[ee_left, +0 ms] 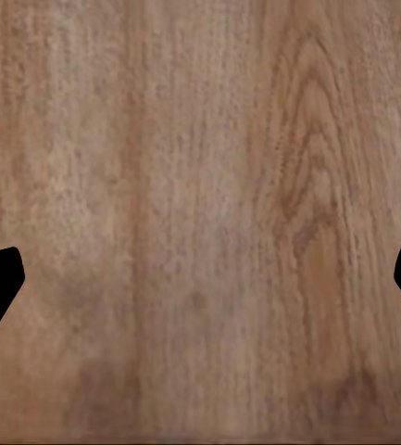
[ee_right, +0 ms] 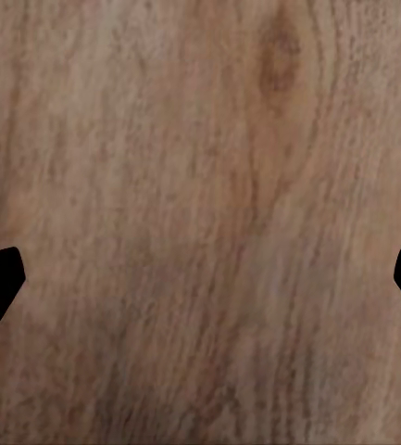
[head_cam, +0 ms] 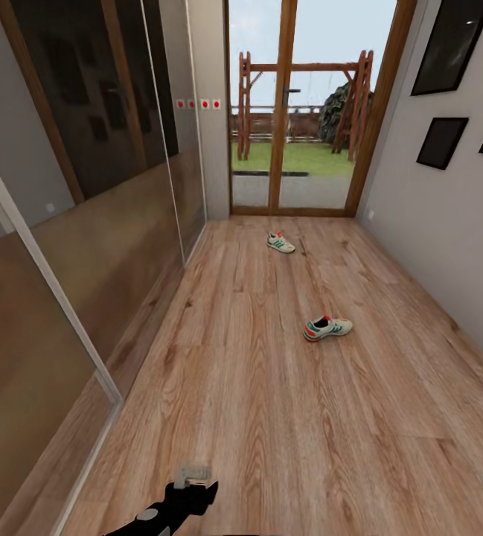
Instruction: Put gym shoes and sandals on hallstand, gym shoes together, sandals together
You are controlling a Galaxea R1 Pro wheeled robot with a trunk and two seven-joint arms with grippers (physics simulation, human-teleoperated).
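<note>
The left arm is cut off by the head view's bottom edge. The far shoe near the glass door is small but shows green stripes on white.

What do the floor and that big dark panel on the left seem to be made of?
The corridor floor looks like light-brown wood-plank laminate: plank seams and printed-looking grain show, with a matte finish. The wardrobe front seems to be dark tinted glass, glossy, since it mirrors the floor and wall.
</note>
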